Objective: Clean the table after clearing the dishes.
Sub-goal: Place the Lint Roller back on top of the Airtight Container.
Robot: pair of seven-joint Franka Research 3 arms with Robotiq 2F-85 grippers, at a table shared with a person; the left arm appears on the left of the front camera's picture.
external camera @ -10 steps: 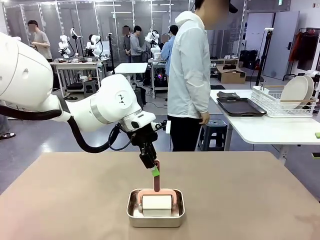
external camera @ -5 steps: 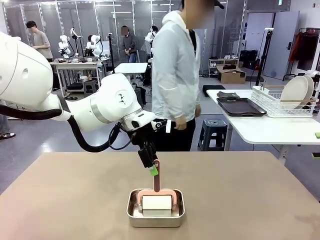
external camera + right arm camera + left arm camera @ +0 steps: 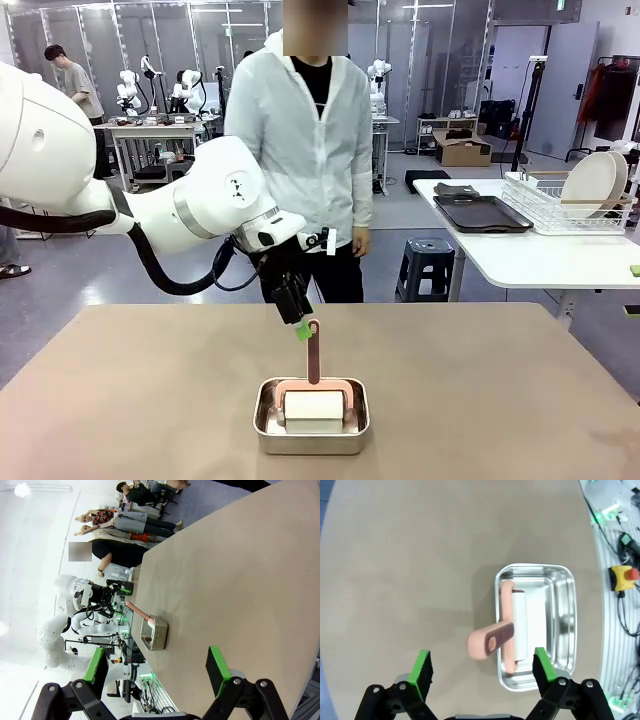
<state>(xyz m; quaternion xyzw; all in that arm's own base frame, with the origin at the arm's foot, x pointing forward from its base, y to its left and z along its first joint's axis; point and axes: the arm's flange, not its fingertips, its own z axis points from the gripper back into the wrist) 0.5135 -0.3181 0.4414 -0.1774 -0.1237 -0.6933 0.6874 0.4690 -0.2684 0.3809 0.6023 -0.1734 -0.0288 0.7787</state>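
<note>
Hovering just above the roller [image 3: 313, 402] in the steel tin [image 3: 311, 429], our left gripper [image 3: 297, 318] had its jaws spread wide and held nothing, the pink handle [image 3: 491, 641] standing free below and between its pads. Our right gripper [image 3: 157, 670], well away from the tin, was likewise spread and empty. The table [image 3: 500, 390] lay bare around the tin, and white plates [image 3: 593, 183] sat in a rack on a side table beyond it. We judged the main risk to be a skewed closure: the upright handle could tip sideways, or lifting could drag the light tin along. We could read no brand or writing anywhere.
</note>
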